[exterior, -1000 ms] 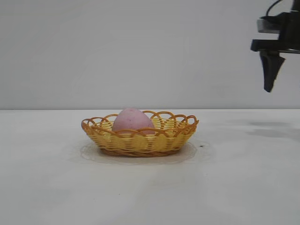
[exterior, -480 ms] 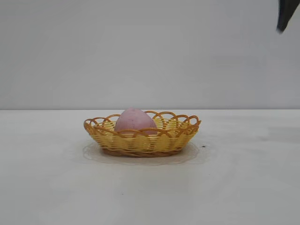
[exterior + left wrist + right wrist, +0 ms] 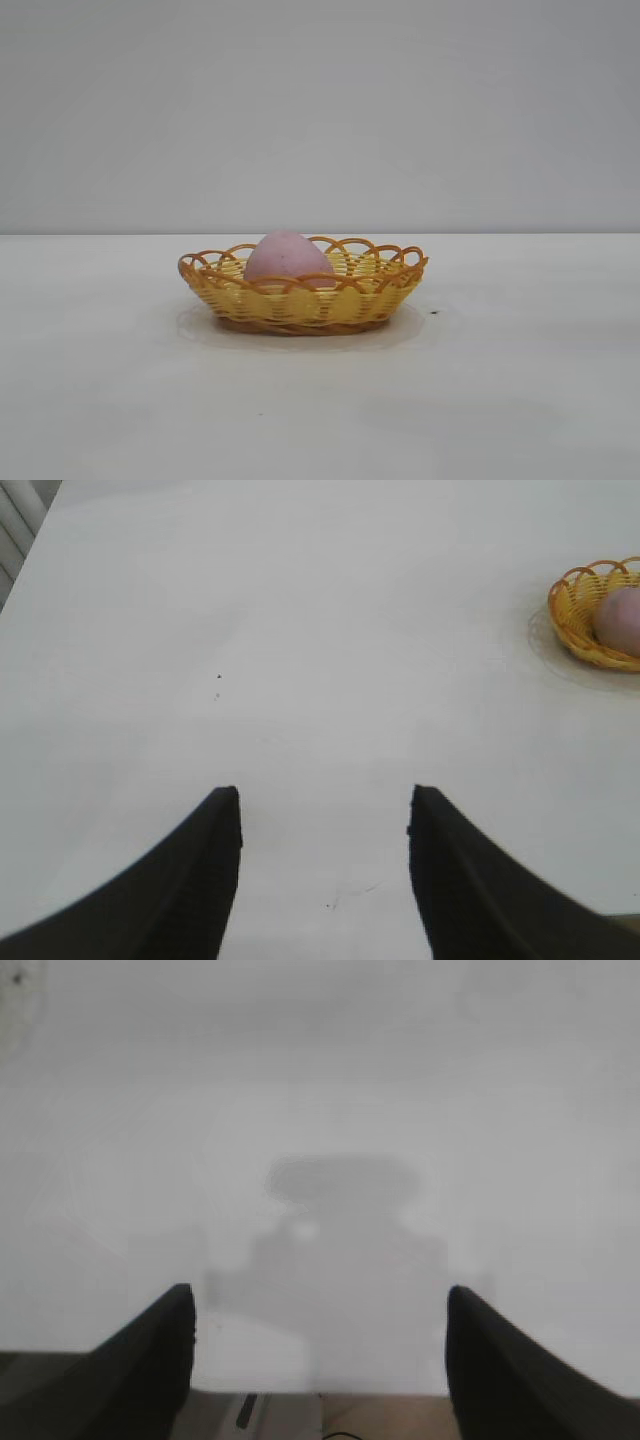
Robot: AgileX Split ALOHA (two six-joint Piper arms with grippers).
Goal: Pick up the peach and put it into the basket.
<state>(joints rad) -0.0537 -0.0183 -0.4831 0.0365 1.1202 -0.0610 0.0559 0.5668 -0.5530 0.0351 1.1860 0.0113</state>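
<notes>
- The peach (image 3: 286,256) sits inside the basket (image 3: 330,300), just left of its centre in the exterior view, its top rising above the looped rim
- The basket rests flat on the white table (image 3: 500,400) — near the middle of that view
- Left gripper (image 3: 325,815): jaws released, holding nothing, over bare table; basket and peach (image 3: 622,620) lie well apart from it
- Right gripper (image 3: 320,1315): jaws spread wide, empty, above bare table — its shadow (image 3: 340,1220) falls on the surface beneath
</notes>
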